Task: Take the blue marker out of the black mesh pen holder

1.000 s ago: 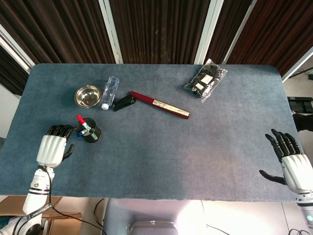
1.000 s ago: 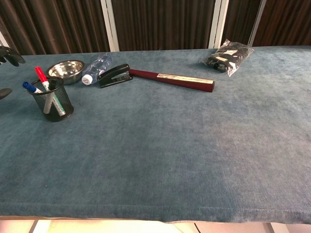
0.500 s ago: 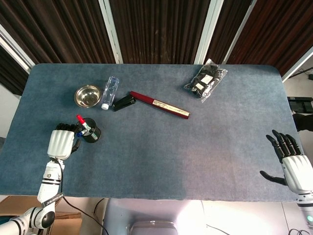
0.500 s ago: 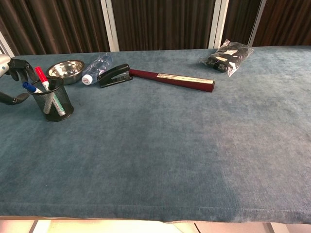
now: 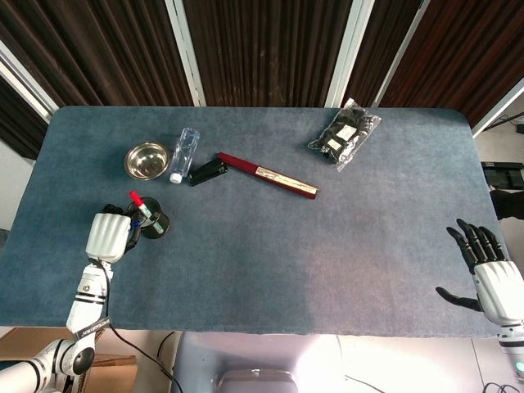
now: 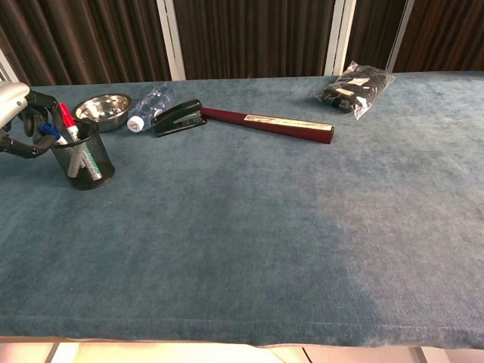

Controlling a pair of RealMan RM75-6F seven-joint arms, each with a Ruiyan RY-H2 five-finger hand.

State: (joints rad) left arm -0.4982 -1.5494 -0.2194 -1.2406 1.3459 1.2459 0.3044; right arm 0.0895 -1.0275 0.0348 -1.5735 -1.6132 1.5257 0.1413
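Note:
The black mesh pen holder (image 6: 83,160) stands near the table's left edge, also seen from above as the pen holder (image 5: 154,223). A red marker (image 6: 66,119) and the blue marker (image 6: 51,133) lean out of it to the left. My left hand (image 6: 20,113) is right beside the holder, its dark fingers and thumb curled around the blue marker's cap. In the head view the left hand (image 5: 109,235) covers most of the blue marker; only the red marker (image 5: 137,202) shows clearly. My right hand (image 5: 491,274) hovers at the near right edge, fingers spread, holding nothing.
Behind the holder sit a steel bowl (image 6: 103,110), a lying clear bottle (image 6: 148,105), a black stapler (image 6: 178,119) and a long dark red box (image 6: 268,125). A plastic bag of dark items (image 6: 353,88) lies at the far right.
My left hand has moved right, from beside the table's edge up against the holder, and its fingers have curled around the blue marker's cap. The right hand has barely moved.

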